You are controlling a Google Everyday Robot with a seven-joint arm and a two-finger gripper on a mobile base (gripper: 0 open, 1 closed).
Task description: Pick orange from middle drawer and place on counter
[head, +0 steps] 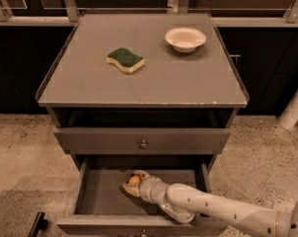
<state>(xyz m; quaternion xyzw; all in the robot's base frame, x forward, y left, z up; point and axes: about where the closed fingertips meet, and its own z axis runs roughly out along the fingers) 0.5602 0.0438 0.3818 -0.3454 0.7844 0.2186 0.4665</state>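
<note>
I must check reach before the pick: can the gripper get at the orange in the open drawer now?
Probably yes. The drawer is pulled out, nothing lies over the orange, and the gripper is inside it, right at the fruit. The shut drawer above seems clear of the arm.

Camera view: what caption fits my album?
Gripper at the orange in the open middle drawer; sponge and bowl on the counter.

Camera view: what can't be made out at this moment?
Orange: partly covered by the pincer around it in the open drawer; contact with the drawer floor unseen.
Drawer front: cut off by the bottom edge.
Arm: runs off the right edge.
</note>
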